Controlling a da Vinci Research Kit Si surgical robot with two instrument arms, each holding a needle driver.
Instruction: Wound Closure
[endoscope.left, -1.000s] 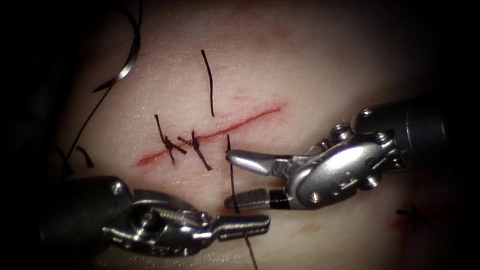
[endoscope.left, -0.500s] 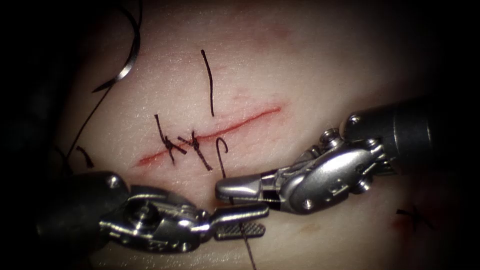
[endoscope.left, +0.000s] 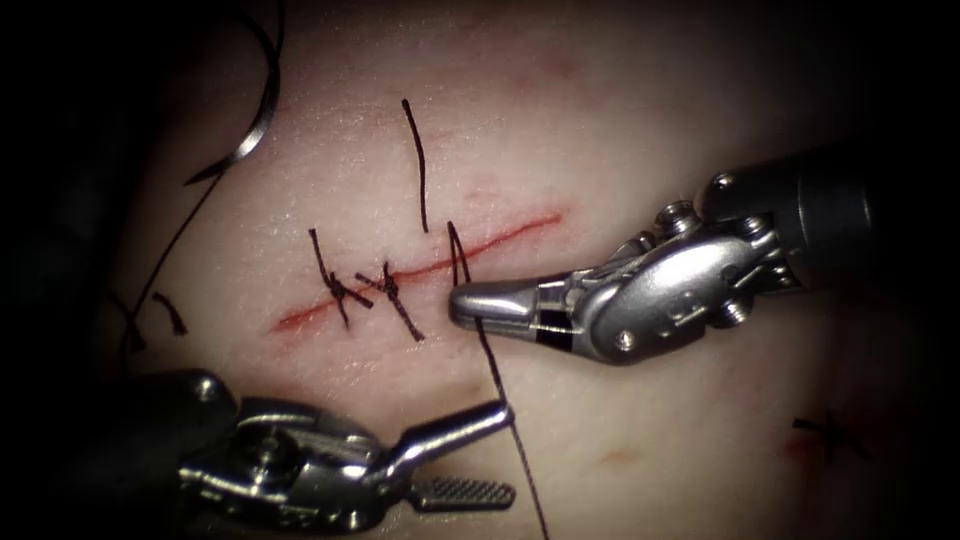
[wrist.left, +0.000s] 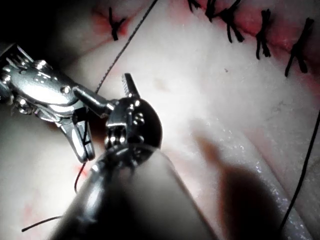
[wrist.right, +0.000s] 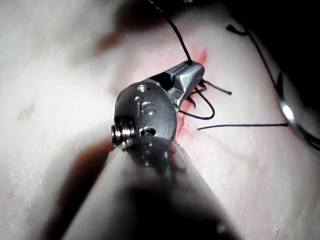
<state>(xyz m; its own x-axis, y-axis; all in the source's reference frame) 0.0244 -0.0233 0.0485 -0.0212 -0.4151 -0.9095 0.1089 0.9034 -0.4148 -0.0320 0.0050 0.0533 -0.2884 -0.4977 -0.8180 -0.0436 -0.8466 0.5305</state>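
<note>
Two knotted stitches (endoscope.left: 365, 290) already sit across the left part of the cut (endoscope.left: 500, 238), and your work is just to their right. Your right tool (endoscope.left: 480, 302) has its jaws closed on the thread (endoscope.left: 500, 385), just below the cut at its middle; the strand arcs up over the cut above the jaws and runs down past your left tool (endoscope.left: 480, 455). That left tool's jaws stand well open and hold nothing, with the thread passing close by the tip of the upper jaw.

Your needle (endoscope.left: 258, 120) lies loose on the tissue (endoscope.left: 620, 120) at the upper left, well away from both tools and not in the tissue. A short cut end of thread (endoscope.left: 418, 165) lies above the cut.

Watch your tension: pulling hard with the right tool could, I judge, tear the thread through the cut's edge or fray it in the jaws. The open left jaws could also snag the strand by accident. A trailing length could drag the free needle across the tissue.
</note>
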